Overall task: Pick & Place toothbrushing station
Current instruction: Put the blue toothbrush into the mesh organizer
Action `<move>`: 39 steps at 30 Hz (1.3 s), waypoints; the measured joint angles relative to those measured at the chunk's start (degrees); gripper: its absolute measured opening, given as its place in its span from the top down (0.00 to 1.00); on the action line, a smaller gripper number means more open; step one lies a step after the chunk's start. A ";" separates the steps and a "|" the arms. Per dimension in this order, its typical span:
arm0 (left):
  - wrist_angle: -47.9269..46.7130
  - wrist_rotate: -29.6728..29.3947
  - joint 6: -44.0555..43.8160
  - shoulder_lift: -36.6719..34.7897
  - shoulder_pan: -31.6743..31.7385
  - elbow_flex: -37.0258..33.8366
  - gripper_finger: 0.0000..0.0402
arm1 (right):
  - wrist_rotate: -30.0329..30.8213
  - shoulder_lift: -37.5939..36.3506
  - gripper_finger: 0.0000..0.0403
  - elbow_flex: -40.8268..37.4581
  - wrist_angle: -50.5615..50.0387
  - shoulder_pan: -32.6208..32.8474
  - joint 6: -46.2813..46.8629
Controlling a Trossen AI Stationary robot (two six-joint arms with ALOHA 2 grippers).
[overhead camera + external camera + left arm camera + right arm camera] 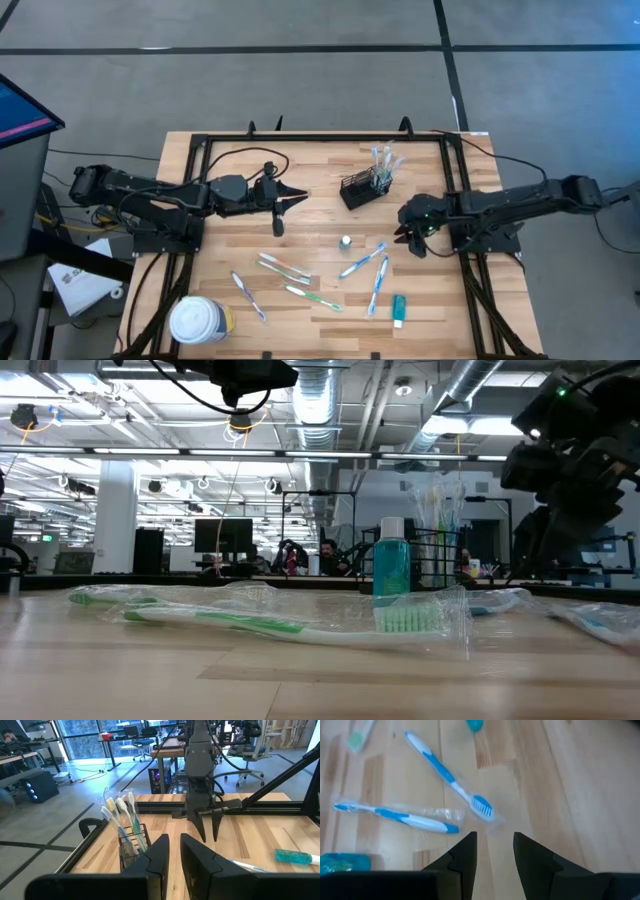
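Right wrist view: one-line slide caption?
Open right gripper hovering over two wrapped blue toothbrushes lying on the wooden table, nothing held.

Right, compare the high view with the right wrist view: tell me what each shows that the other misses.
Only the high view shows the black mesh caddy with toothbrushes standing in it, the white-lidded tub, the green toothbrushes, the left gripper and the whole table. Only the right wrist view shows the right gripper close up, its jaws apart with nothing between them, above bare wood. Both show the two blue toothbrushes lying loose and the teal tube.
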 joint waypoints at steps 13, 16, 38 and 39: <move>0.00 0.01 0.00 0.00 0.00 0.00 0.90 | 0.00 10.25 0.71 0.00 5.19 0.61 1.20; 0.00 0.00 0.00 0.00 0.00 0.00 0.90 | -0.06 12.34 0.71 0.00 6.88 0.61 1.20; 0.00 0.00 0.00 0.00 0.00 0.00 0.90 | -1.49 16.98 0.71 0.00 11.64 0.57 1.20; 0.00 0.02 -0.01 0.00 0.00 0.00 0.90 | -1.53 17.00 0.71 -0.02 11.89 0.57 1.21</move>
